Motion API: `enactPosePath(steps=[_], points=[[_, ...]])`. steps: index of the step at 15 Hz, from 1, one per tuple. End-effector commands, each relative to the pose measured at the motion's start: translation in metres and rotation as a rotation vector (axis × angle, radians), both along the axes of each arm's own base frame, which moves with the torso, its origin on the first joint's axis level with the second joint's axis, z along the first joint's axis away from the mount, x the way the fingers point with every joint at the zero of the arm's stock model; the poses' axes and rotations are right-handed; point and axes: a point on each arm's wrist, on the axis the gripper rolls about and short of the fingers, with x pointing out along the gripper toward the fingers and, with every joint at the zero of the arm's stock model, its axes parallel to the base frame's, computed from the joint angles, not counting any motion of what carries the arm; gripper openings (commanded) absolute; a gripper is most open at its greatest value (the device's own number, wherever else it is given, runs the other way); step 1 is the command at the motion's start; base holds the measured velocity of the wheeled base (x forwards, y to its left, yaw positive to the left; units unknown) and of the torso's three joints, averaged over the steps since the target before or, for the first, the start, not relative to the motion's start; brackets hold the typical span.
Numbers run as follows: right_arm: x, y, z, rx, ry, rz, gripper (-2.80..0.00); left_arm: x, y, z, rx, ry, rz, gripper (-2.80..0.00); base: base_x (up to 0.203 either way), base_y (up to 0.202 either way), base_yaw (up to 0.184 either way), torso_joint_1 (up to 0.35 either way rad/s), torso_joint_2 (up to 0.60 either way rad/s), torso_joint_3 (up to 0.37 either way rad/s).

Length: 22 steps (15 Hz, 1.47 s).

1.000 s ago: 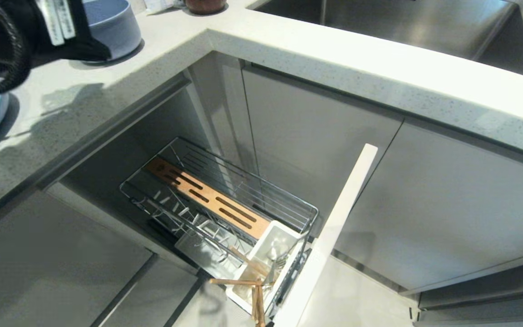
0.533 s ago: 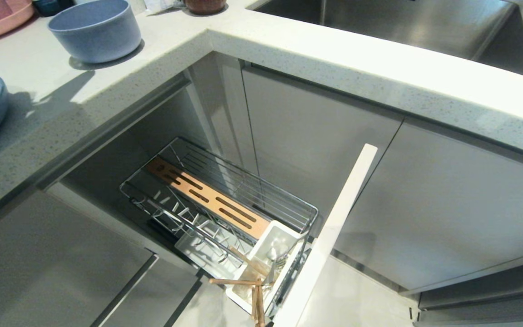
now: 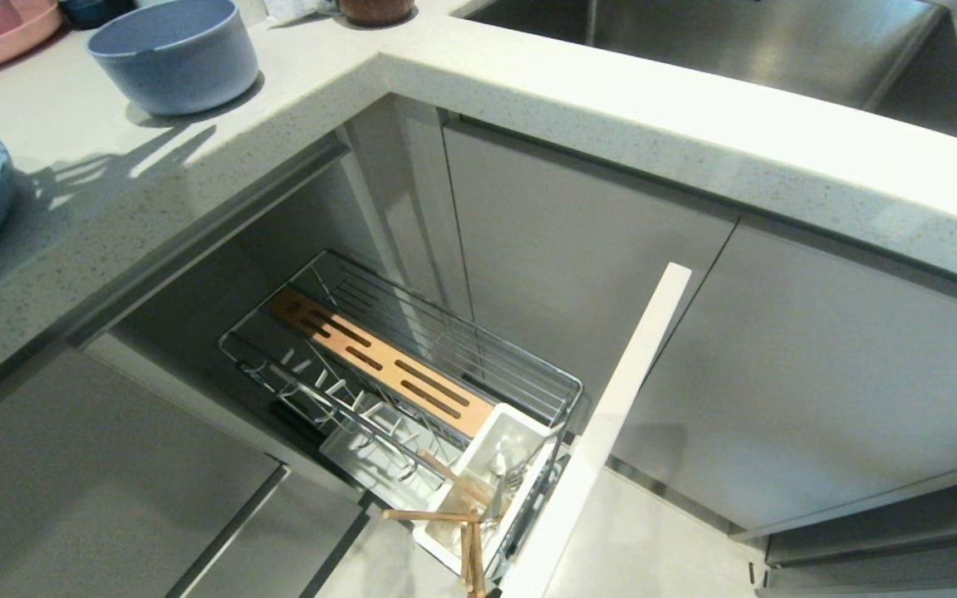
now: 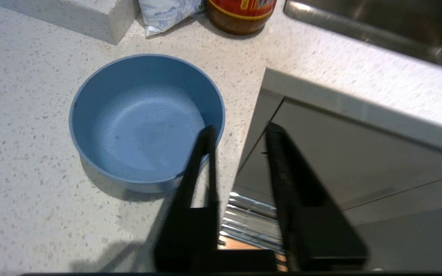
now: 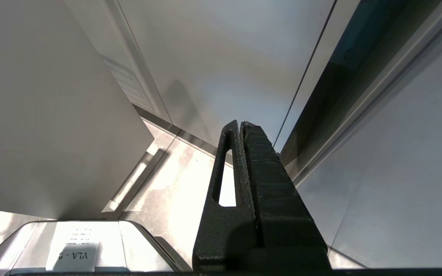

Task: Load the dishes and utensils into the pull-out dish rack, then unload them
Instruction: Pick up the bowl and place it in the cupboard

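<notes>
Left gripper (image 4: 240, 132): fingers parted, holding nothing, above countertop edge. Round light-blue matte bowl (image 4: 144, 119): upright on speckled white countertop (image 4: 25, 96), just beside one fingertip. Right gripper (image 5: 240, 126): fingers pressed together, near grey cabinet fronts (image 5: 225, 57).

- We see a matt blue bowl (image 4: 146, 120) on the speckled, stone-like tabletop (image 3: 611, 108).
- Our dish rack (image 3: 412, 365) is glossy chrome wire with a slotted wooden strip (image 3: 379, 361).
- Its utensil cup (image 3: 499, 465) looks like smooth white plastic; the chopsticks (image 3: 466, 531) are pale wood.
</notes>
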Motion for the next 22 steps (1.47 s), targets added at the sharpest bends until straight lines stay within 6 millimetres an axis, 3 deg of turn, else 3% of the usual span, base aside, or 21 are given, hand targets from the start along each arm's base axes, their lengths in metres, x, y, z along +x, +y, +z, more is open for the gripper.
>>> enactPosePath(steps=[1, 5, 20, 21, 22], points=[[0.000, 0.000, 0.000, 0.000, -0.002, 0.000, -2.80, 0.023, -0.008, -0.010, 0.081, 0.035, 0.027, 0.00, 0.000, 0.000, 0.000, 0.000, 0.00, 0.000], [0.000, 0.000, 0.000, 0.000, -0.003, 0.000, -2.80, 0.044, -0.015, -0.016, 0.162, 0.032, 0.089, 0.00, 0.000, 0.000, 0.000, 0.000, 0.00, 0.000], [0.000, 0.000, 0.000, 0.001, -0.001, 0.000, -2.80, 0.070, -0.030, -0.032, 0.228, 0.082, 0.110, 0.00, 0.000, 0.000, 0.000, 0.000, 0.00, 0.000], [0.000, 0.000, 0.000, 0.000, -0.003, 0.000, -2.80, 0.070, -0.030, -0.032, 0.228, 0.081, 0.110, -2.80, 0.000, 0.000, 0.000, 0.000, 0.00, 0.000], [0.000, 0.000, 0.000, 0.001, -0.002, 0.000, -2.80, 0.070, -0.030, -0.032, 0.228, 0.081, 0.111, -2.80, 0.000, 0.000, 0.000, 0.000, 0.00, 0.000]])
